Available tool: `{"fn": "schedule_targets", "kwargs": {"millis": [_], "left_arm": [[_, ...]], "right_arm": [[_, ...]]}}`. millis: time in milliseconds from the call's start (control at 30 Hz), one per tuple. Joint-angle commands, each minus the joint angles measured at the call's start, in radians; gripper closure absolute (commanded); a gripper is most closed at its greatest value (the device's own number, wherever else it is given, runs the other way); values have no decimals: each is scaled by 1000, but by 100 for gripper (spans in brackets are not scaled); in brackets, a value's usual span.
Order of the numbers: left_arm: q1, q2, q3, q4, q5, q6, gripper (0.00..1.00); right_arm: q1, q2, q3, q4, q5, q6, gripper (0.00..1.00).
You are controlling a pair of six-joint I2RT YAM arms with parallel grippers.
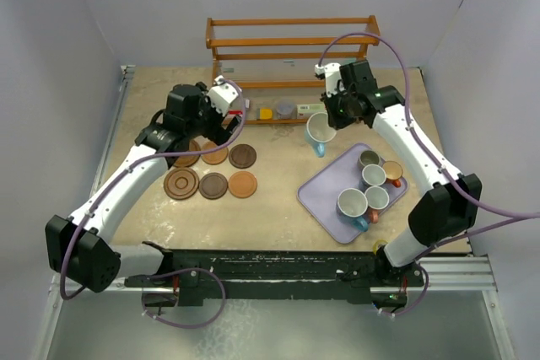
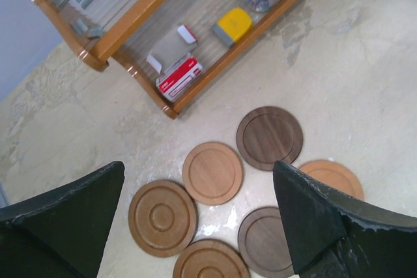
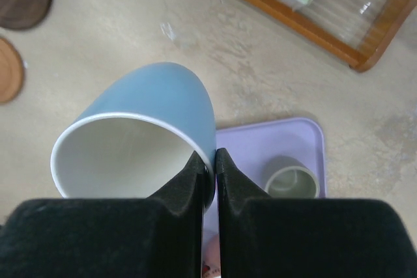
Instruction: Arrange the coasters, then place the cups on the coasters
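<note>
Six round wooden coasters lie in two rows left of centre, among them a dark one (image 1: 242, 155), an orange-brown one (image 1: 242, 184) and a grooved large one (image 1: 181, 183). My left gripper (image 1: 209, 130) hovers above them, open and empty (image 2: 199, 168), over a mid-brown coaster (image 2: 212, 172) and a grooved one (image 2: 162, 217). My right gripper (image 1: 329, 117) is shut on the wall of a light blue cup (image 1: 319, 134), one finger inside the rim (image 3: 214, 161). The cup (image 3: 150, 112) hangs tilted above the table. Several more cups (image 1: 352, 203) stand on the tray.
The lavender tray (image 1: 325, 196) lies at right centre, seen too under the held cup (image 3: 287, 138) with a grey cup (image 3: 291, 180) on it. A wooden rack (image 1: 291, 40) stands along the back, holding small yellow (image 1: 266, 113) and grey items and a red box (image 2: 177, 75).
</note>
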State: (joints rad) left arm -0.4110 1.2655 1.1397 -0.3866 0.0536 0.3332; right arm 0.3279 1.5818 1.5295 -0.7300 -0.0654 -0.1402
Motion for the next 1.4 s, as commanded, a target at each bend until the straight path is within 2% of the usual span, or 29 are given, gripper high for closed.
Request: {"fn": "schedule_targets", "kwargs": {"millis": [0,400,733,1000,1367], "left_arm": [[4,36,102,14,75,-107,9],[-91,153,293,34,87,-371,12],[-142,205,341,71,51,-597,12],[-171,268,371,96,44,-643,17],[-186,336,383,115,13,-687,31]], "right_arm": [[67,-22,96,144,86,147,100],[202,50,146,289,287,294,100],[270,38,130,312,433,441,100],[298,39,136,295,513,529,100],[326,42,142,272,568,576,100]]}}
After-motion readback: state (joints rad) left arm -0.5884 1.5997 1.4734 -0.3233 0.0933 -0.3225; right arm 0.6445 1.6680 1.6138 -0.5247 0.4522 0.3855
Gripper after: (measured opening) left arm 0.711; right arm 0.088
